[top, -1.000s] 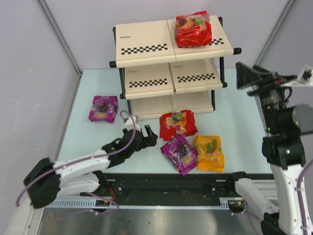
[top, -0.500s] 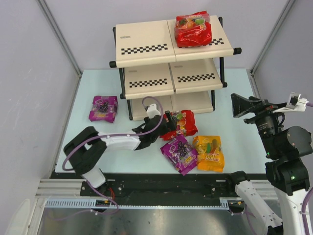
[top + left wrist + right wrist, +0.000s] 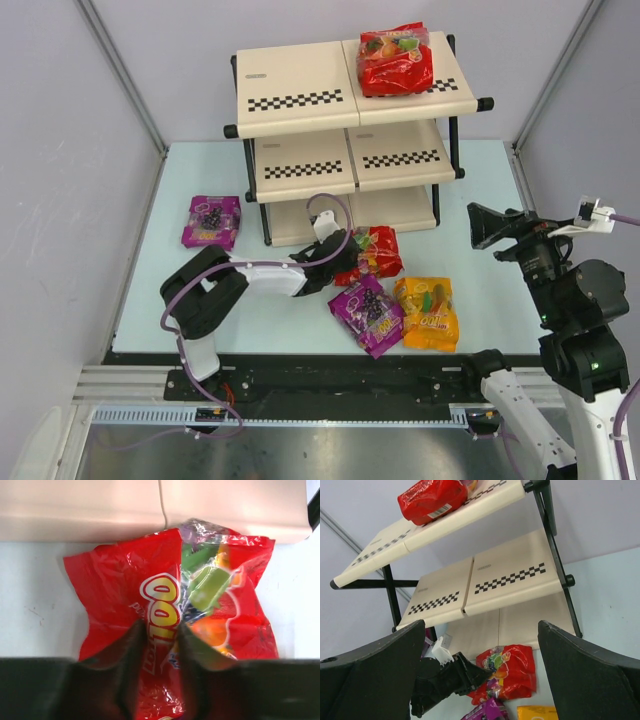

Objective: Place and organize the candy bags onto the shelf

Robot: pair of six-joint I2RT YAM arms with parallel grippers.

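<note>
A red candy bag [image 3: 375,254] [image 3: 115,580] [image 3: 512,672] lies on the table just in front of the shelf [image 3: 300,90] [image 3: 510,565]. My left gripper [image 3: 343,262] [image 3: 161,630] is shut on that bag's left-middle part, and the film bunches into a ridge between the fingers. Another red candy bag [image 3: 395,60] [image 3: 432,497] lies on the shelf's top tier at the right. A purple bag [image 3: 367,312] and an orange-yellow bag [image 3: 426,312] lie side by side nearer the arms. A second purple bag [image 3: 211,221] lies left of the shelf. My right gripper [image 3: 487,226] [image 3: 481,625] hangs open and empty at the right.
The shelf's middle tier [image 3: 445,602] and bottom tier [image 3: 520,622] carry nothing that I can see. Grey walls close in the table on the left, back and right. The left arm's purple cable [image 3: 240,268] loops above the table beside the shelf's black leg.
My left arm has reached right to the red bag by the shelf and its fingers have shut on it. My right arm has come down and swung a little left.
</note>
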